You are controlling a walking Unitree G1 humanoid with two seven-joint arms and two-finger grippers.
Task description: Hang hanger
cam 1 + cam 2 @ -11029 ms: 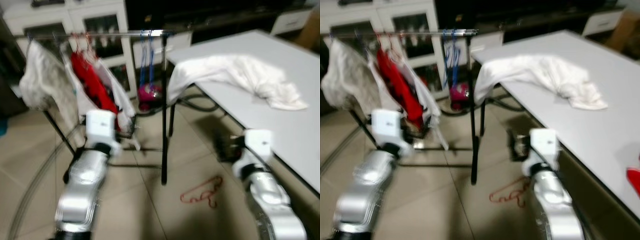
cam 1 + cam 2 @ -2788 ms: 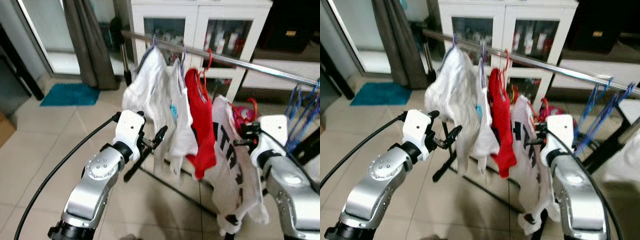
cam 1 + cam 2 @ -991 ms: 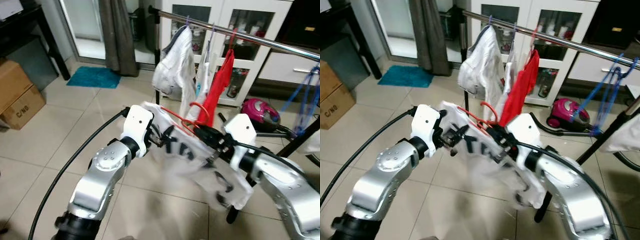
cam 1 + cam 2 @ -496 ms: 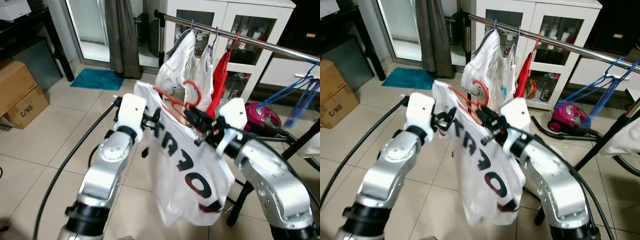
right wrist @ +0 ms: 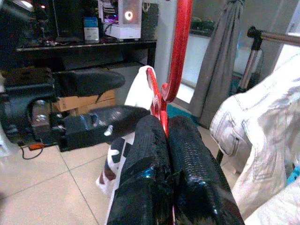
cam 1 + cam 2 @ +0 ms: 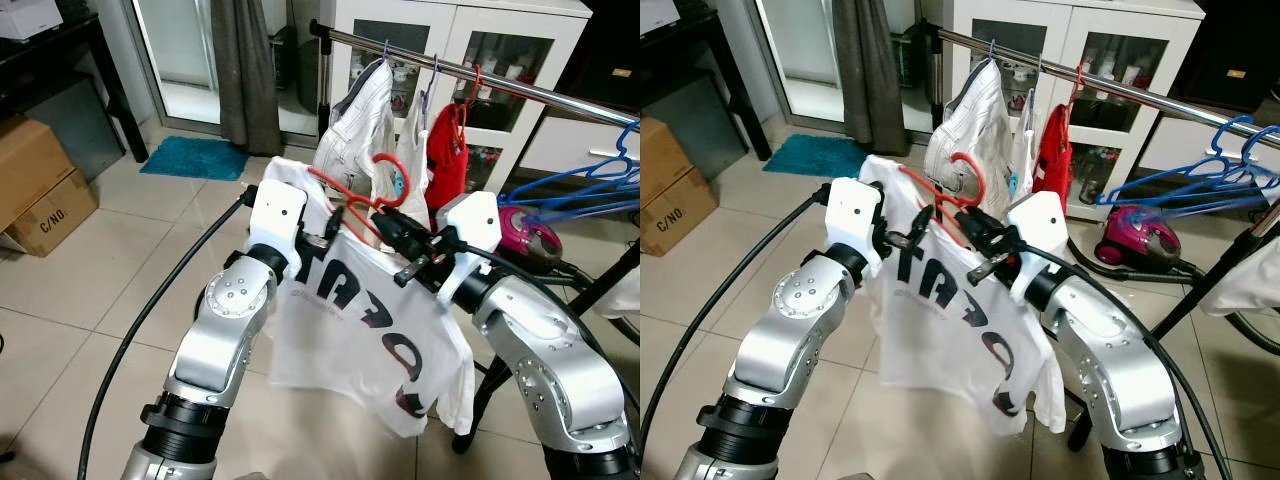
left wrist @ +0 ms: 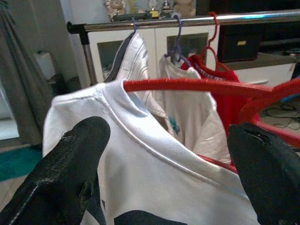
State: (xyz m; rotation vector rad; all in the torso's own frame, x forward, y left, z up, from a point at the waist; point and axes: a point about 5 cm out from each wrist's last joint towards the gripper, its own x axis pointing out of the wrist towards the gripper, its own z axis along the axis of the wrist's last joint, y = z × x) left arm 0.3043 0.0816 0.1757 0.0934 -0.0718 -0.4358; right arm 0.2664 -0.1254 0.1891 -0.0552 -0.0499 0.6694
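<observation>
A red hanger point(image 6: 381, 176) carries a white T-shirt point(image 6: 345, 325) with black letters, held up before the clothes rail point(image 6: 500, 84). My right gripper point(image 6: 392, 224) is shut on the hanger's neck just under the hook; the right wrist view shows its fingers point(image 5: 146, 154) pinching the red wire point(image 5: 180, 51). My left gripper point(image 6: 326, 227) is open at the shirt's left shoulder. In the left wrist view the hanger's arm point(image 7: 187, 86) and the collar point(image 7: 140, 140) lie between its spread fingers point(image 7: 70, 168).
On the rail hang a white garment point(image 6: 355, 130), a red garment point(image 6: 446, 160) and blue hangers point(image 6: 590, 190). A white cabinet point(image 6: 505, 45) stands behind. A cardboard box point(image 6: 45, 190), a blue mat point(image 6: 195, 157) and a pink vacuum point(image 6: 525, 225) sit on the tiled floor.
The hanger with the shirt has come up a little. The shirt's hem now swings to the right. My left gripper has closed in on the shoulder.
</observation>
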